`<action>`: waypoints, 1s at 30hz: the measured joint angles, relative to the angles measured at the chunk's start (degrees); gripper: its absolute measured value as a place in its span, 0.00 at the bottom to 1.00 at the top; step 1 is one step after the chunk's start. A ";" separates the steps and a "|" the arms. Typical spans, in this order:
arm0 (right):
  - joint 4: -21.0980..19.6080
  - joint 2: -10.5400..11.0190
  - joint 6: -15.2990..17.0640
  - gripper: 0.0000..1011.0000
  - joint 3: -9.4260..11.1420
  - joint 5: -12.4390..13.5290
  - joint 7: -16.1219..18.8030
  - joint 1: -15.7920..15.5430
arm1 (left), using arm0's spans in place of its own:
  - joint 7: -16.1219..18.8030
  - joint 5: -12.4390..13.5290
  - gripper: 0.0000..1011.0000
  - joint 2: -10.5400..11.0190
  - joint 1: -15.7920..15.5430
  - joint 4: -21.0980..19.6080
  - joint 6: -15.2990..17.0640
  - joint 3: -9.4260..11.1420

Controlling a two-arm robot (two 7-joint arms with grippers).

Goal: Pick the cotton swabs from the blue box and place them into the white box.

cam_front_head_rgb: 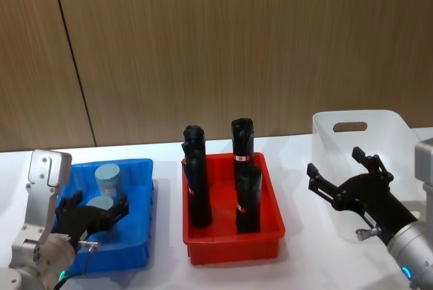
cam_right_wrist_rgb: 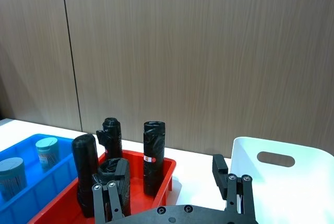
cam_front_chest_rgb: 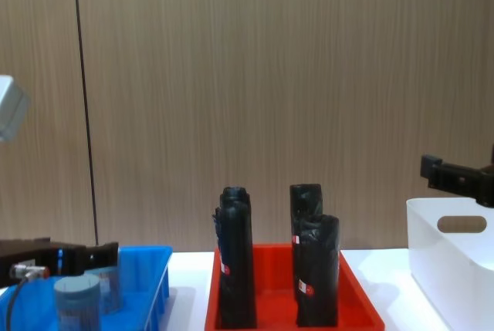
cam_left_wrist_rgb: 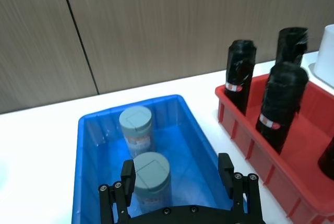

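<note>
Two cotton swabs jars stand in the blue box (cam_front_head_rgb: 139, 249): the far jar (cam_front_head_rgb: 108, 178) and the near jar (cam_front_head_rgb: 101, 203). My left gripper (cam_front_head_rgb: 99, 205) is low over the box, open. In the left wrist view the near jar (cam_left_wrist_rgb: 152, 175) stands between its fingers (cam_left_wrist_rgb: 128, 177), close to one of them, and the far jar (cam_left_wrist_rgb: 136, 128) is behind it. The white box (cam_front_head_rgb: 387, 134) sits at the far right. My right gripper (cam_front_head_rgb: 333, 161) hovers open just left of it, holding nothing.
A red tray (cam_front_head_rgb: 233, 244) with several tall black wrapped rolls (cam_front_head_rgb: 197, 188) stands between the two boxes. A wood-panel wall runs along the back of the white table (cam_front_head_rgb: 166, 263). Bare table lies in front of the trays.
</note>
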 joint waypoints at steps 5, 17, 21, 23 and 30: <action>0.00 0.00 0.00 0.99 0.00 0.00 0.00 0.00 | -0.82 -0.71 0.99 -0.63 -1.29 2.58 1.13 -0.32; 0.00 0.00 0.00 0.99 0.00 0.00 0.00 0.00 | -2.89 -1.47 0.99 -2.22 -4.80 9.17 3.16 -0.99; 0.00 0.00 0.00 0.99 0.00 0.00 0.00 0.00 | -3.27 -1.43 0.99 -2.65 -5.83 10.81 3.47 -1.17; 0.00 0.00 0.00 0.99 0.00 0.00 0.00 0.00 | -3.45 -1.36 0.99 -2.90 -6.46 11.72 3.66 -1.28; 0.00 0.00 0.00 0.99 0.00 0.00 0.00 0.00 | -4.44 -0.88 0.99 -3.54 -8.02 14.23 4.45 -1.44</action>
